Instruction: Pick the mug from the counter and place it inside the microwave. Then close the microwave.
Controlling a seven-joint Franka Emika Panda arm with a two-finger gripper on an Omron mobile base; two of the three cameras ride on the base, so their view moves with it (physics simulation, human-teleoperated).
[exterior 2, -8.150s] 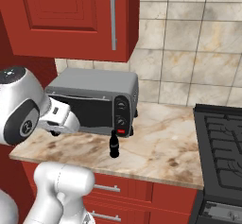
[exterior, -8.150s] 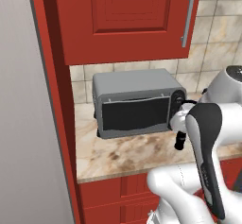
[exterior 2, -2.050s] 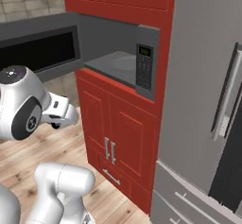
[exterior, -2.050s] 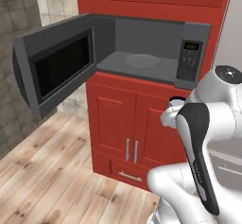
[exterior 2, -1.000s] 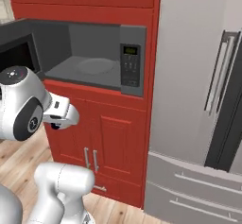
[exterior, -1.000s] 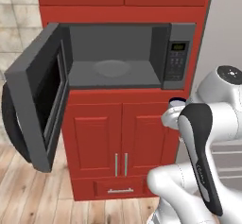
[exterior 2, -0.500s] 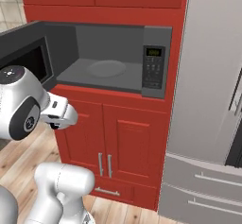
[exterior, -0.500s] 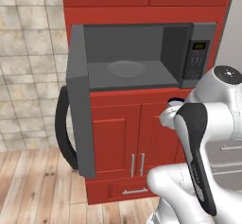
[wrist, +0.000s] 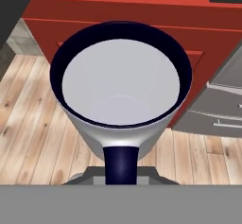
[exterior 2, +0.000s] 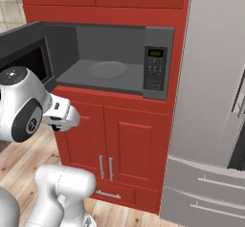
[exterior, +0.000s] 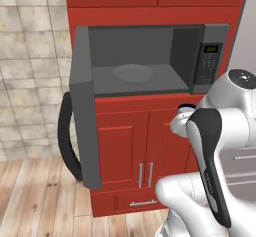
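In the hand view the pale grey-white mug (wrist: 121, 88) sits close up, its dark-rimmed mouth facing the camera. My gripper (wrist: 121, 165) is shut on its wall, with the mug's dark handle (wrist: 121, 161) showing at the near side. From the left base view only the mug's rim (exterior: 186, 108) peeks out beside my arm, below and in front of the microwave (exterior: 150, 56). The microwave stands open with its door (exterior: 86, 126) swung out to the left, and its round turntable (exterior 2: 108, 69) is bare. The counter is out of view.
Red cabinet doors (exterior 2: 115, 140) close the space under the microwave. A grey fridge (exterior 2: 210, 101) stands to the right. The door's black curved handle (exterior: 67, 136) sticks out at the left over the wooden floor (exterior: 35, 196). A tiled wall (exterior: 30, 71) lies further left.
The base has barely moved, so the whole scene looks almost the same and the microwave stands at the same distance and angle. The mug stays in my shut gripper.
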